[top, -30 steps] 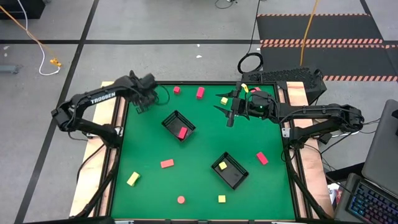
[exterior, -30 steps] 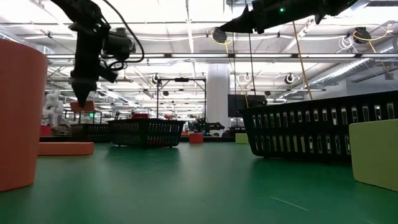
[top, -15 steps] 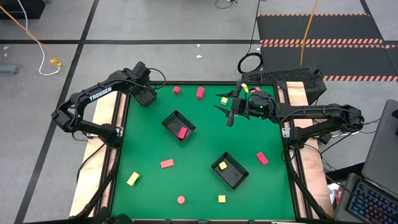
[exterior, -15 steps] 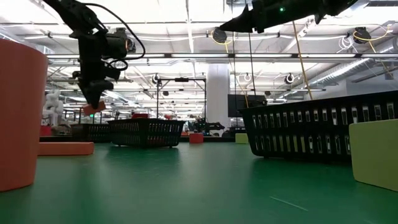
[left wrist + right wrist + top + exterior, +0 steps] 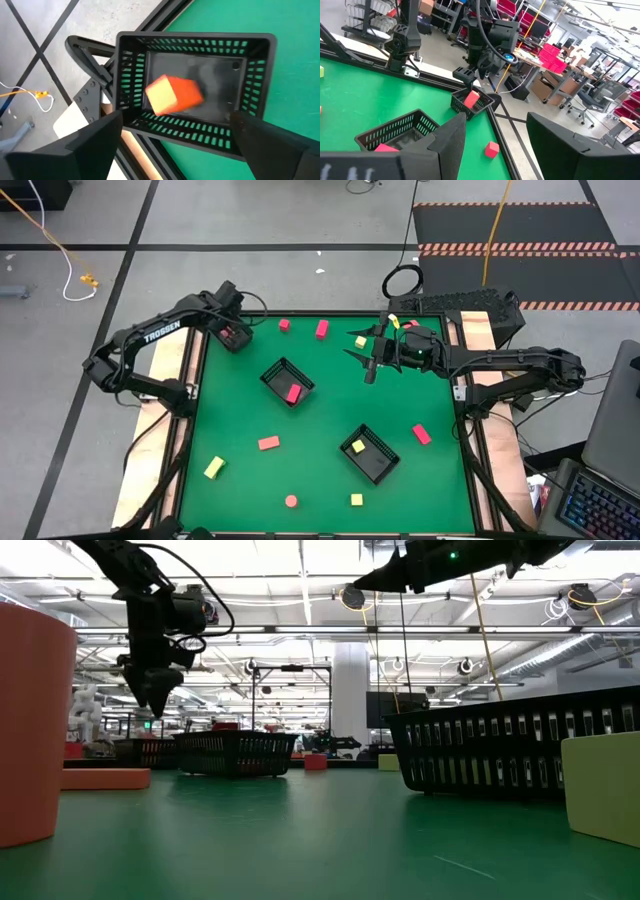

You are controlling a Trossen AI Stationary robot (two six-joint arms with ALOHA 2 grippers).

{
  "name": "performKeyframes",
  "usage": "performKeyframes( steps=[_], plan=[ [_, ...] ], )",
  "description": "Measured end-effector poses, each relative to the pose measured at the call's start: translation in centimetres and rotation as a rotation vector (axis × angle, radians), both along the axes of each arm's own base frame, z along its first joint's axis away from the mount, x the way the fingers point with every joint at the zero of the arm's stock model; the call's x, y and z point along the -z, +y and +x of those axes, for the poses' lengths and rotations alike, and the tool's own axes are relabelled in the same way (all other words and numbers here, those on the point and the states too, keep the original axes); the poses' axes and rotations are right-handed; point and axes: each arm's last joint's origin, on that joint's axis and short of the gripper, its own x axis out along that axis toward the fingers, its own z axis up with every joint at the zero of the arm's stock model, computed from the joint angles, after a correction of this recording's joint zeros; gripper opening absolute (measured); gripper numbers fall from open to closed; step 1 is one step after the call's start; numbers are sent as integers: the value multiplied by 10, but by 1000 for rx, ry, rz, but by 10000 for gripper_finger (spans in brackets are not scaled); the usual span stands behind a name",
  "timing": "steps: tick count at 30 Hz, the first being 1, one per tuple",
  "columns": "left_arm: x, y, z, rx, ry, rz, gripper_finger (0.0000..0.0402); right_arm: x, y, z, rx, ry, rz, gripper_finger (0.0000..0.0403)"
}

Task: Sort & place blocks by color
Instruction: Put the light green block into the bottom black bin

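A red block (image 5: 175,94) is being let go by the left gripper (image 5: 177,117), fingers spread wide, over the corner tray (image 5: 260,60). Being tilted, it may be bounced over the rim. Farther off, the right gripper (image 5: 365,363) is being held open, empty.

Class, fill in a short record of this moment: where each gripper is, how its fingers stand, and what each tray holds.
left gripper: over the corner tray at the table's far left corner, fingers open, holding nothing
corner tray: one red block, lying tilted
right gripper: raised over the far middle of the table, fingers open, empty
middle tray: one red bar
near tray: one yellow cube
green table: more red and yellow blocks lie loose, outside the trays
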Motion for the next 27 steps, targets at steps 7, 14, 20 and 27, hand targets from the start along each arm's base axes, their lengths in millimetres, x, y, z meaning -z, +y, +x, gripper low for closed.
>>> performKeyframes(
  steps=[7,14,20,27],
  plan=[
    [1,-16,16,72,3,-15,375,2,-4,-2,81,12,-19,205],
    [-9,-45,28,98,45,-137,376,10,-12,-5,140,51,-28,205],
    [-24,-64,40,148,-163,-168,376,17,-27,-11,210,93,37,205],
    [-47,-83,46,284,-510,-16,376,25,-47,-21,314,132,158,205]
  ],
)
